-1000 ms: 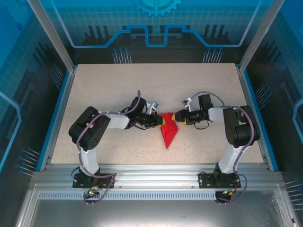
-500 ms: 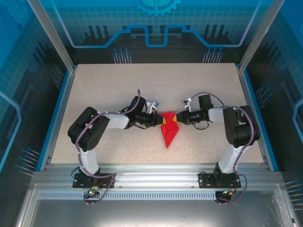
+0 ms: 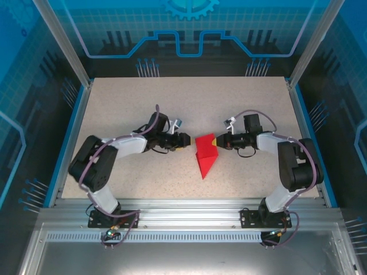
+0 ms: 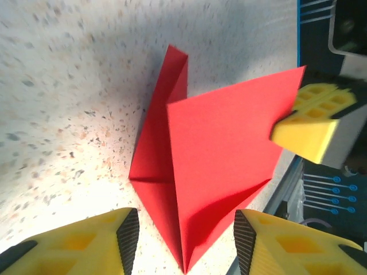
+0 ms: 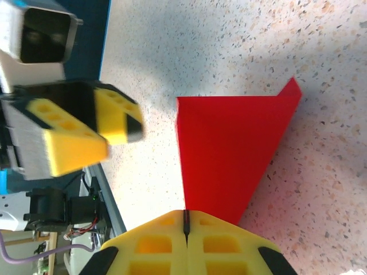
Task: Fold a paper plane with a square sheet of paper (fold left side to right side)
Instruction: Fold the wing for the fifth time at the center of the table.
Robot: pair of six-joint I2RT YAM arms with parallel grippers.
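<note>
The right claw (image 3: 217,141) was clamped shut on the right corner of the folded red paper sheet (image 3: 205,157) mid-desk (image 3: 126,103), apparently to steady the fold. The left claw (image 3: 184,139) stood part open just beside it, holding nothing.

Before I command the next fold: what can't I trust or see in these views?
Right wrist: how much red paper the right end effector pinches; its own pads hide it.
Right wrist: left end effector, blurred.
Top external: the paper's crease layers, too small.

Both arms reach inward, left claw (image 3: 185,139) parted, right claw (image 3: 214,141) pinched closed.
</note>
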